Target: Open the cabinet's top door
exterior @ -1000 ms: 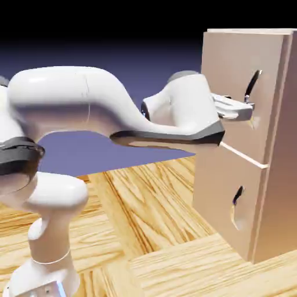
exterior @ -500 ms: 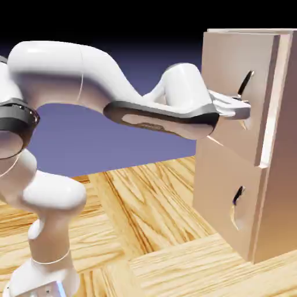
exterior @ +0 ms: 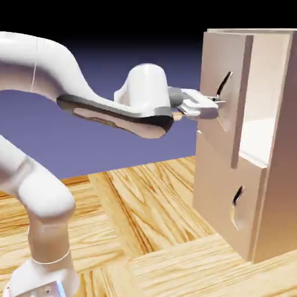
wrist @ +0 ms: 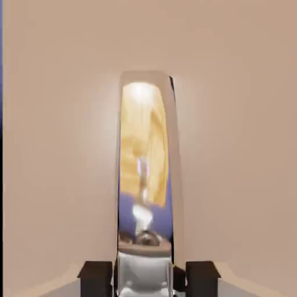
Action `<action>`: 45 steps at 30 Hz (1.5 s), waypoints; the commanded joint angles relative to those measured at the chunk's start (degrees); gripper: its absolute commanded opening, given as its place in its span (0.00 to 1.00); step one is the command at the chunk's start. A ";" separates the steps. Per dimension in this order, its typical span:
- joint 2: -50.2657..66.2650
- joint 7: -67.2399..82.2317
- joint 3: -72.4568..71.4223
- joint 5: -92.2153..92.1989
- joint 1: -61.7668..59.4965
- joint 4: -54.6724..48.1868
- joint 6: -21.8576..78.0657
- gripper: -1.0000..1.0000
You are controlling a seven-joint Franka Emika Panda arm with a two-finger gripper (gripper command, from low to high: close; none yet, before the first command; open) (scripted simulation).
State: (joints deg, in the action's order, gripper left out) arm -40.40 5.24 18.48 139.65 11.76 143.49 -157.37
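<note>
The pale beige cabinet (exterior: 277, 174) stands at the exterior view's right. Its top door (exterior: 227, 122), the taller panel, is swung partly outward, and a bright gap shows behind its edge. My gripper (exterior: 216, 104) is shut on the top door's curved silvery handle (exterior: 223, 87). In the hand view the handle (wrist: 146, 174) runs up the middle as a mirror-like strip, and its lower end sits between my two dark fingertips (wrist: 96, 278). The door panel (wrist: 58, 145) fills the rest of that view.
Below the top door, the shorter lower panel (exterior: 223, 200) with its small handle (exterior: 238, 197) stays closed. The cabinet rests on a wooden tabletop (exterior: 145, 232). My white arm (exterior: 104, 110) stretches in from the left.
The hand has pulled back to the left with the handle in its grip, and the top door has swung further out from the cabinet. The elbow has risen.
</note>
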 commanded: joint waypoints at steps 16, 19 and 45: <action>-14.48 20.83 -23.98 -39.76 -9.30 13.62 18.47 0.00; -16.10 23.51 -28.90 -47.24 -8.65 14.49 24.21 0.00; 2.82 24.47 -81.87 -88.48 -28.41 -16.96 84.24 0.00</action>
State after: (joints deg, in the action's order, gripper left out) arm -37.57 29.71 -63.40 51.15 -16.64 126.56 -73.07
